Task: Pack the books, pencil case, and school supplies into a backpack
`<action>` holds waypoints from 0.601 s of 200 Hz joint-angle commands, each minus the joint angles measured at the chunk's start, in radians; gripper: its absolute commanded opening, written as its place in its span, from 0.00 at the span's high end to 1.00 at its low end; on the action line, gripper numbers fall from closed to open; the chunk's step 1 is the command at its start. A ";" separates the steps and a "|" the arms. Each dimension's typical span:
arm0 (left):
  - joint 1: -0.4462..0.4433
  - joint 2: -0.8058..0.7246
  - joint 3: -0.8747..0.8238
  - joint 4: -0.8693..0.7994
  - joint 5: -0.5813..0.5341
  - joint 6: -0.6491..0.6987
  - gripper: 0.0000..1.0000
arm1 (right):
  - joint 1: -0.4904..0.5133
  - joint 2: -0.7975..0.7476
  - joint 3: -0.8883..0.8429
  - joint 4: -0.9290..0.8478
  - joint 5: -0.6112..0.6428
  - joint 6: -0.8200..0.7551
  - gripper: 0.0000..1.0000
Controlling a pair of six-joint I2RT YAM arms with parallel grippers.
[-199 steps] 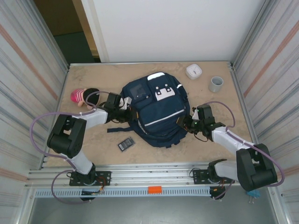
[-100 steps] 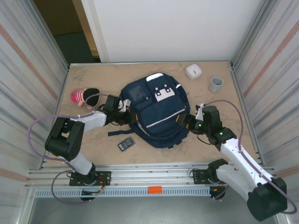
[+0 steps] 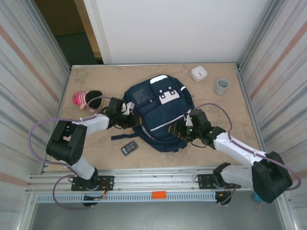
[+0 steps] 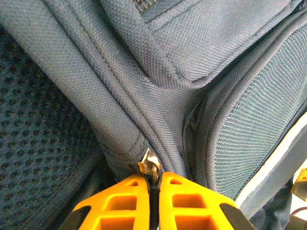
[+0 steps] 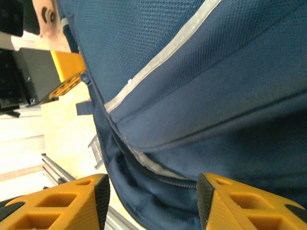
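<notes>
Left wrist: left end effector tight around zipper pull of backpack.

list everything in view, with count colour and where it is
backpack: one, navy with white strips, table centre
black rectangle: one, black with grey panel, on the table near-left of the backpack
white round device: one, white, far right
cup: one, grey, far right beside the device
soft item: one, pink and black, left side
table: one, beige
left claw: one, orange, shut on zipper pull, backpack's left side
right claw: one, orange, open, at backpack's right side
</notes>
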 commanded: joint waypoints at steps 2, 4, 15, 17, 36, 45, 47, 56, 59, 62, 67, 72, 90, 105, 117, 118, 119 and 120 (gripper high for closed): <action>-0.003 -0.022 0.003 -0.009 0.052 -0.005 0.92 | 0.012 0.053 0.026 0.103 0.029 0.040 0.48; -0.003 -0.022 0.004 -0.010 0.053 -0.005 0.92 | 0.012 0.058 0.026 0.109 0.029 0.042 0.48; -0.003 -0.020 0.004 -0.007 0.053 -0.007 0.92 | 0.018 0.087 0.024 0.136 0.025 0.051 0.48; -0.003 -0.020 0.004 -0.007 0.053 -0.007 0.92 | 0.019 0.093 0.023 0.143 0.024 0.052 0.48; -0.004 -0.018 -0.001 0.008 0.062 -0.025 0.92 | 0.032 0.146 0.022 0.192 0.029 0.070 0.51; -0.008 -0.018 -0.012 0.025 0.065 -0.038 0.92 | 0.041 0.169 0.016 0.217 0.041 0.084 0.55; -0.008 -0.018 -0.016 0.029 0.067 -0.040 0.92 | 0.043 0.173 0.014 0.226 0.048 0.087 0.55; -0.012 -0.018 -0.025 0.038 0.071 -0.047 0.92 | 0.051 0.186 0.004 0.260 0.080 0.100 0.58; -0.013 -0.019 -0.027 0.038 0.074 -0.048 0.92 | 0.054 0.192 0.001 0.271 0.089 0.104 0.59; -0.015 -0.019 -0.030 0.038 0.072 -0.048 0.92 | 0.055 0.197 -0.002 0.282 0.095 0.108 0.59; -0.015 -0.020 -0.033 0.039 0.071 -0.050 0.92 | 0.058 0.205 -0.006 0.299 0.105 0.113 0.61; -0.017 -0.022 -0.041 0.043 0.069 -0.054 0.92 | 0.061 0.216 -0.008 0.315 0.112 0.119 0.62; -0.023 -0.023 -0.058 0.069 0.075 -0.070 0.92 | 0.071 0.250 -0.007 0.369 0.128 0.134 0.67; -0.028 -0.023 -0.062 0.073 0.077 -0.075 0.92 | 0.085 0.270 -0.013 0.415 0.160 0.151 0.71; -0.032 -0.024 -0.065 0.070 0.075 -0.073 0.92 | 0.096 0.279 -0.023 0.452 0.188 0.167 0.72; -0.032 -0.024 -0.065 0.070 0.075 -0.072 0.92 | 0.097 0.279 -0.024 0.455 0.190 0.168 0.73; -0.032 -0.023 -0.064 0.070 0.076 -0.072 0.92 | 0.097 0.281 -0.026 0.457 0.193 0.170 0.73; -0.033 -0.023 -0.064 0.069 0.077 -0.072 0.91 | 0.098 0.281 -0.027 0.460 0.194 0.171 0.73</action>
